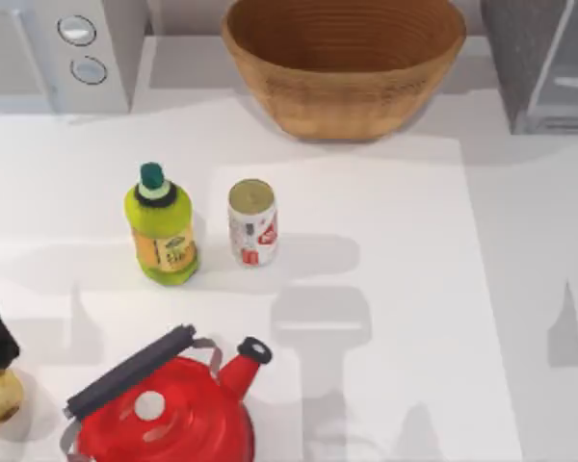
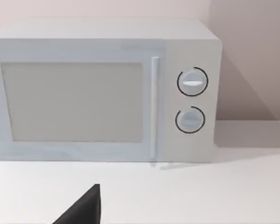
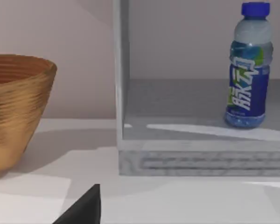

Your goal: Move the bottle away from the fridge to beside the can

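The bottle [image 3: 248, 70], clear with a blue cap and blue label, is seen upright on the floor inside the open grey fridge [image 3: 200, 161]. The can [image 1: 252, 222], white-silver with a red mark, is stood upright on the surface [image 1: 385, 318], well apart from the fridge.

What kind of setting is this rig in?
Likely a simulated kitchen counter: a white microwave with two knobs, an open fridge holding a water bottle, and a red kettle on the white table.
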